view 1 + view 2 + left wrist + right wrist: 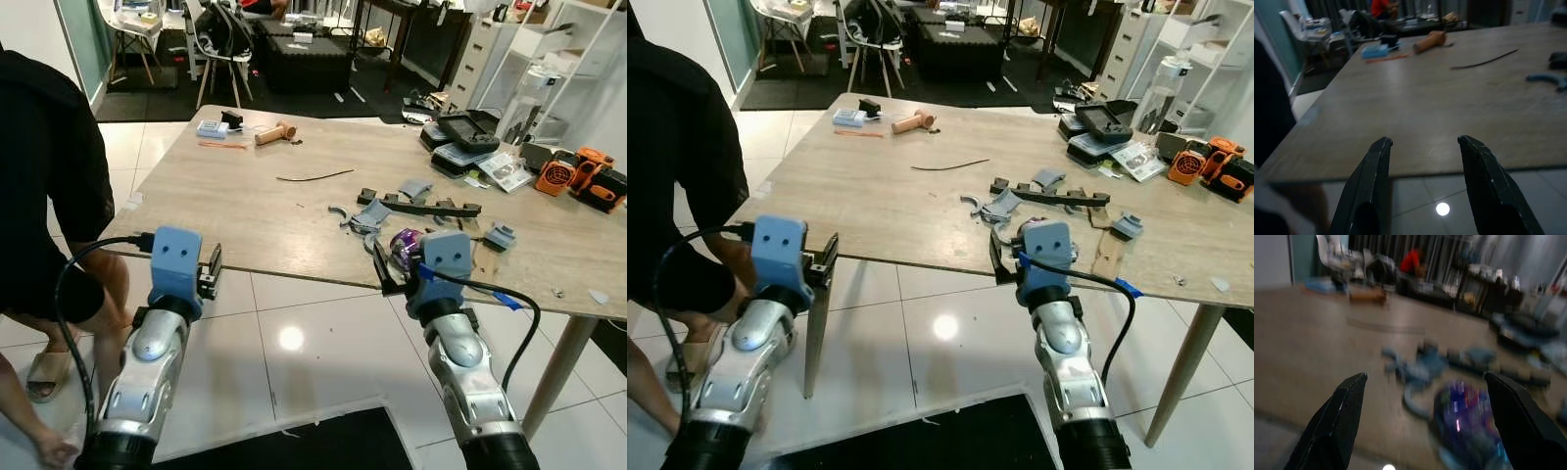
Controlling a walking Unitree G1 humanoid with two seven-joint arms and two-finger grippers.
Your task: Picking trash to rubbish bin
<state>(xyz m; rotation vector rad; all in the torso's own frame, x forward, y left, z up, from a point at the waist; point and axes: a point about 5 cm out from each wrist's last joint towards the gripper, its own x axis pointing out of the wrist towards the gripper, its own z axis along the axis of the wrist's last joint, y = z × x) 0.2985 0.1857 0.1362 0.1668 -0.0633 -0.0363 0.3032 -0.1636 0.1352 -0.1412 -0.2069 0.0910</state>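
Reaching stage: right end effector (1422, 418) spread wide before purple wrapper (405, 244) on surface (255, 206); next, advance and clamp.

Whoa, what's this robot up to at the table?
It is tidying trash off a wooden table. Its right pincer is open at the near edge, aimed at a shiny purple wrapper lying among grey plastic parts, not yet gripping it. The left pincer is open too, hovering at the table's edge with nothing between its fingers. A person in black stands to the robot's left, beside the table.
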